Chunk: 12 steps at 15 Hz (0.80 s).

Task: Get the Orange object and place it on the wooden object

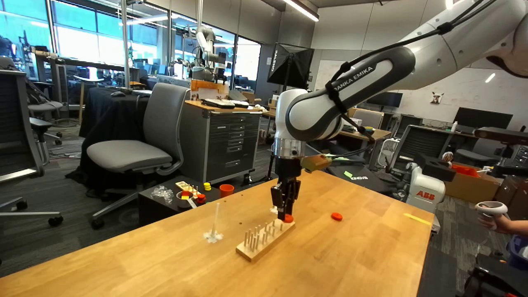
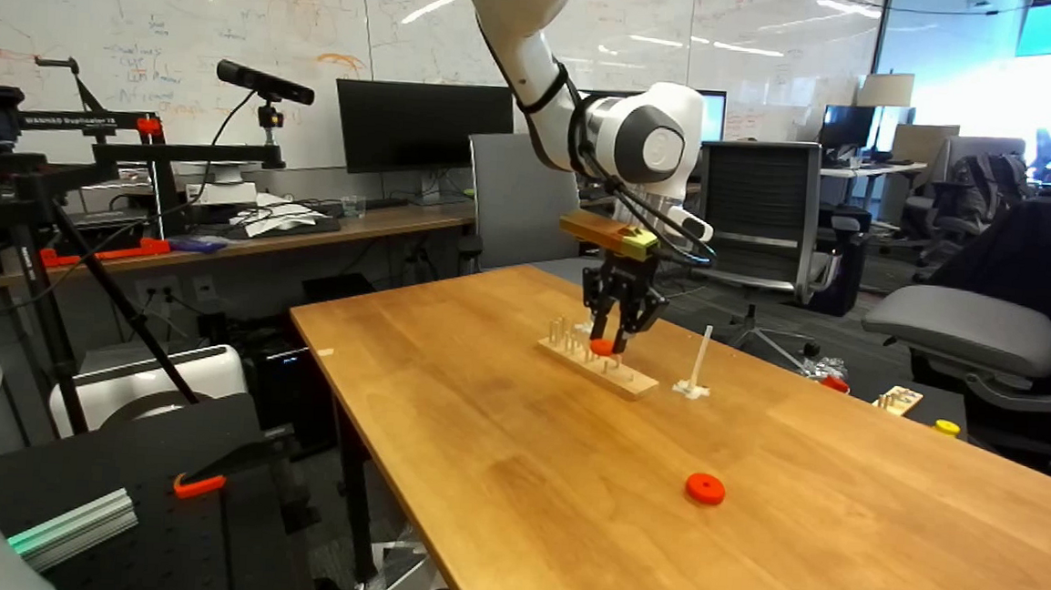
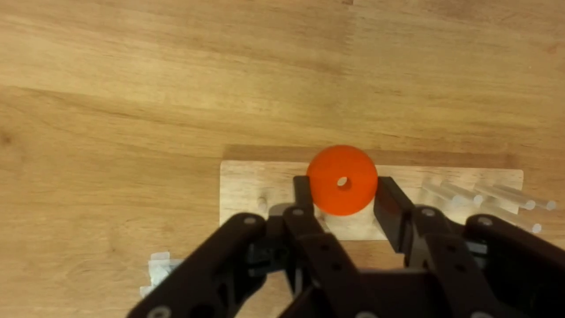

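Over the pegged wooden slab (image 3: 242, 181), black jaws clamp snugly on a round, holed orange disc (image 3: 342, 198).

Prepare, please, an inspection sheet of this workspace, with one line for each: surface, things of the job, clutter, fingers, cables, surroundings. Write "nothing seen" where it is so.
Surface: table, wooden; yellow tape near an edge.
Things of the job: held disc, orange, over the rack; whether they touch, cannot tell. The rack lies flat.
Clutter: loose disc, orange, lying flat, apart from the rack; stick leaning slightly, whitish material around its base.
Fingers: closed on the held disc, one at each side.
Cables: black, strapped along the arm, slack in places.
Surroundings: chairs, cabinet, whiteboard; a hand holding a controller, off the table.
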### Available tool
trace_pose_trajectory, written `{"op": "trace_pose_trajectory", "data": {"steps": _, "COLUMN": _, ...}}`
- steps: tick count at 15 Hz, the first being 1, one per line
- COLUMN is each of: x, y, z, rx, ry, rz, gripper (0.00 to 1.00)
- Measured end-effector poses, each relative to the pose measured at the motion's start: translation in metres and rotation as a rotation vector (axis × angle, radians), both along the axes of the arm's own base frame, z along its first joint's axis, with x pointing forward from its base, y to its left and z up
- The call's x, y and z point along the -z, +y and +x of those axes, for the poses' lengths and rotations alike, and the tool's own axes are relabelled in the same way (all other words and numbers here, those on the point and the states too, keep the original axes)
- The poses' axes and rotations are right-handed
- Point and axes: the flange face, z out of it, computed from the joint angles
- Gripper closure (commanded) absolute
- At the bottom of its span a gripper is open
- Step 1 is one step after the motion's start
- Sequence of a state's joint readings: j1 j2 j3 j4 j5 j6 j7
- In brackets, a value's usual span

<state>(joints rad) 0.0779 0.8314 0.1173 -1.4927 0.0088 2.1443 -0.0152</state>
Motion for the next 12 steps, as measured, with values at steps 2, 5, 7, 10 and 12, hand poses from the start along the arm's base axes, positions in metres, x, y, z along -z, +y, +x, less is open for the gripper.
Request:
{"op": "trace_pose_trajectory", "data": {"steps": 2, "x": 0.004, "y": 0.0, "z": 0.002, "rx": 0.001, "ry": 0.0, "rz": 0.001, "gripper": 0.84}}
{"op": "trace_pose_trajectory", "data": {"steps": 5, "x": 0.009, "y": 0.0, "z": 0.006, "rx": 0.004, "ry": -0.003, "rz": 0.003, "gripper": 0.84}}
{"op": "trace_pose_trajectory", "data": {"steps": 7, "x": 0.012, "y": 0.0, "z": 0.009, "rx": 0.005, "ry": -0.003, "rz": 0.004, "gripper": 0.84}}
{"op": "trace_pose_trajectory", "data": {"steps": 10, "x": 0.016, "y": 0.0, "z": 0.01, "rx": 0.005, "ry": -0.002, "rz": 0.005, "gripper": 0.84}}
{"op": "trace_pose_trajectory", "data": {"steps": 12, "x": 0.019, "y": 0.0, "z": 0.01, "rx": 0.005, "ry": 0.001, "rz": 0.005, "gripper": 0.84}}
